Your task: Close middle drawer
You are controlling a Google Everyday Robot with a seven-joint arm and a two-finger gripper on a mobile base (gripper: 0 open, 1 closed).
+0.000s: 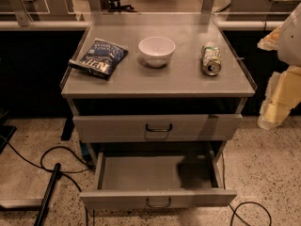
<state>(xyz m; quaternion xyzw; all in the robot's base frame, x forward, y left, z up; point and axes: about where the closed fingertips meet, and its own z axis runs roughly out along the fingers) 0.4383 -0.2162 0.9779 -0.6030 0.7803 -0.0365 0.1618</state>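
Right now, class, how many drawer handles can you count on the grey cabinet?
2: one on the upper drawer front, one on the pulled-out middle drawer below it. Another may be hidden beneath. The tool hangs right of the cabinet.

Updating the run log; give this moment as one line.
middle drawer: open, empty | gripper: beside cabinet, frame right, not touching drawer | cabinet top: chip bag, bowl, can
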